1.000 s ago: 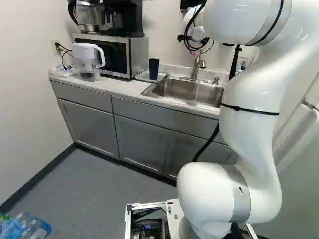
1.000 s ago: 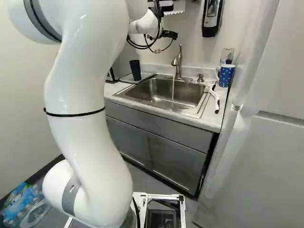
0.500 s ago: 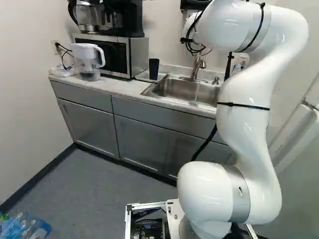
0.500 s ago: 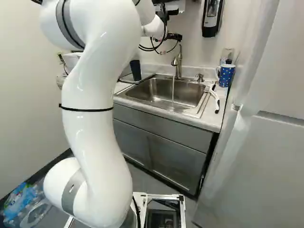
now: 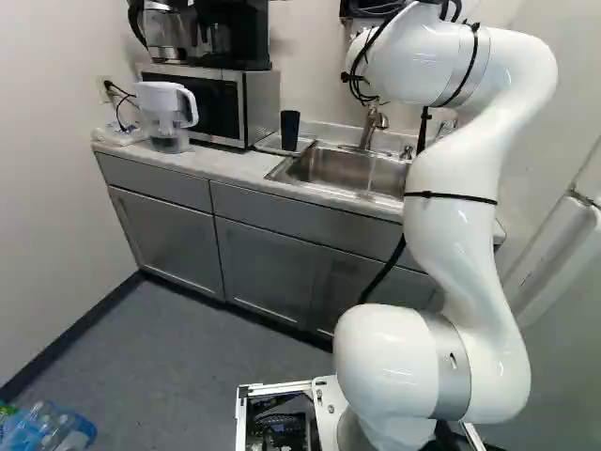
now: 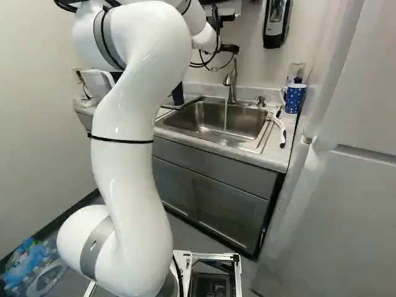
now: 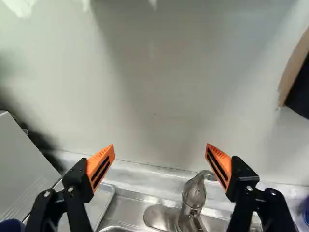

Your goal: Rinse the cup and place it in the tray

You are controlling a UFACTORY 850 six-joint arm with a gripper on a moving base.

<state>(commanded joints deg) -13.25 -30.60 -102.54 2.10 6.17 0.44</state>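
One dark cup [image 5: 290, 132] stands on the tray [image 5: 269, 145] by the sink [image 6: 204, 117]. The gripper [image 7: 160, 146] is open and empty, up near the tap [image 7: 194, 194]. Water [image 6: 225, 117] runs into the sink. It is hard to tell if the cup is rinsed. If not, the gripper should go get it; if so, the tap likely needs turning off.
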